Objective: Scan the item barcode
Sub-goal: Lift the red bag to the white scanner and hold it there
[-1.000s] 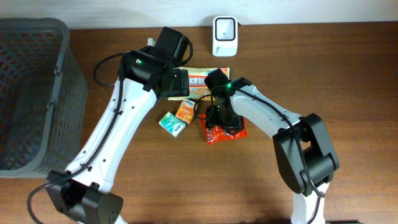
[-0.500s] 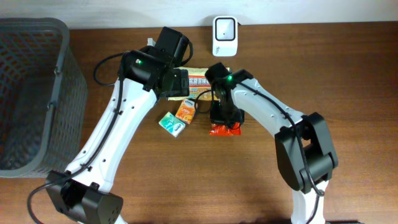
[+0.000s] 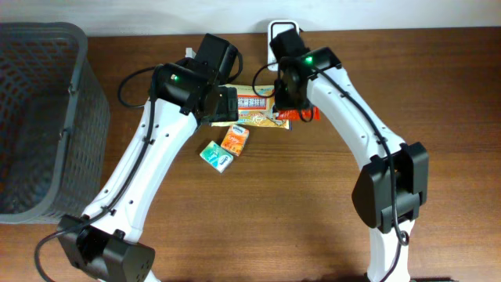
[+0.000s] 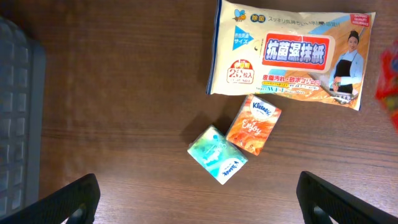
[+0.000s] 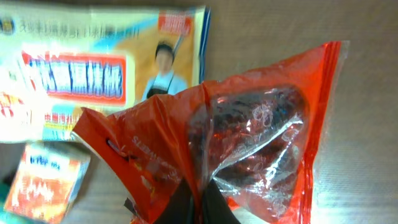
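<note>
The item is a red, partly clear snack bag point(image 5: 249, 137), crumpled and pinched at its lower edge by my right gripper point(image 5: 202, 208), which is shut on it. Seen from overhead, the right gripper point(image 3: 291, 108) holds the bag point(image 3: 304, 115) above the table, just in front of the white scanner point(image 3: 272, 33), which the right wrist largely hides. No barcode shows on the bag. My left gripper point(image 4: 202, 205) hangs open over the table with nothing between its fingers; in the overhead view it point(image 3: 227, 106) is to the left of the bag.
A wet-wipes pack point(image 4: 289, 59) lies flat beside the bag. An orange tissue pack point(image 4: 254, 124) and a teal tissue pack point(image 4: 217, 154) lie side by side in front of it. A dark mesh basket point(image 3: 39, 117) stands at the table's left edge.
My right gripper has shut on the red bag, lifted it off the table and carried it toward the back, up to the scanner. The left arm has not moved.
</note>
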